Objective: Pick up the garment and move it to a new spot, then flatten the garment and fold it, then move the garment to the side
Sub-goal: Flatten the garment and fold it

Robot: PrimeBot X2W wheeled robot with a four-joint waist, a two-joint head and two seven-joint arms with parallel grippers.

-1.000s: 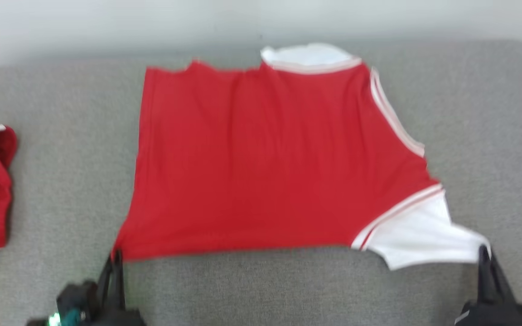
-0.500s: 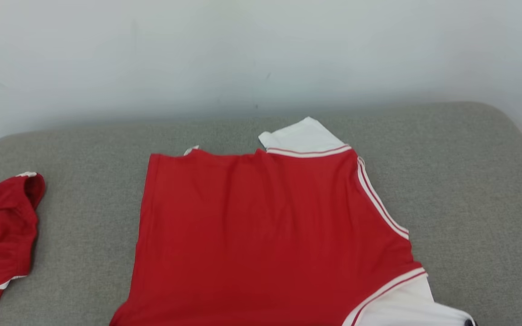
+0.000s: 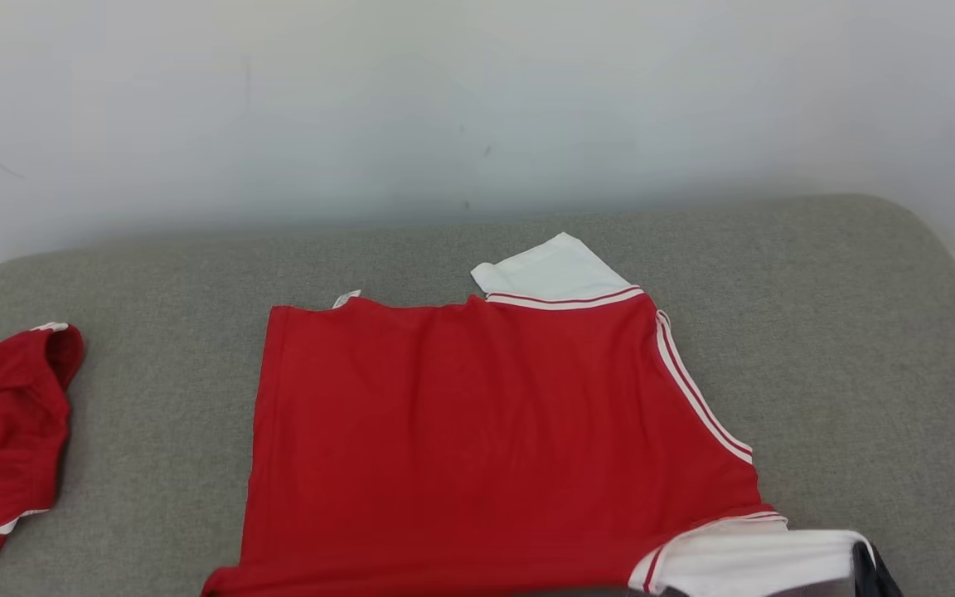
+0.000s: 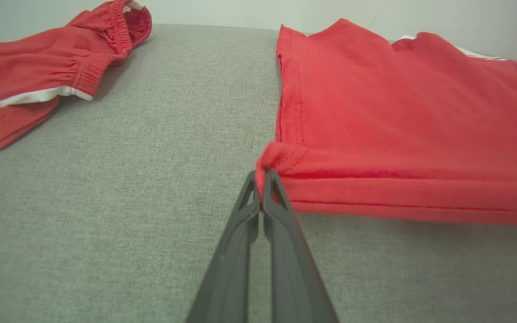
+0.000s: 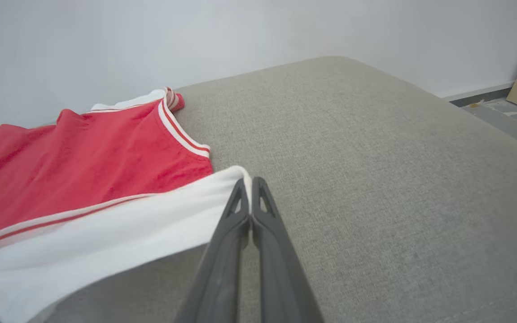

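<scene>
Grey surface [image 3: 859,332], pale wall [image 3: 444,99] behind; left end effector [image 4: 262,176], right end effector [image 5: 250,181] pinching garment [image 3: 461,439] corners.

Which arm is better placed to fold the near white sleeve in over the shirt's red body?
Right, likely: the right end effector is shut on that white sleeve, while the left end effector pinches the red hem corner.

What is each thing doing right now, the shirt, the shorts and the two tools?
Red shirt: mostly flat, near edge lifted off the grey pad.
Left tool: shut on the shirt's red corner.
Right tool: shut on the shirt's white sleeve.
Red shorts: crumpled, lying apart from the shirt.
</scene>
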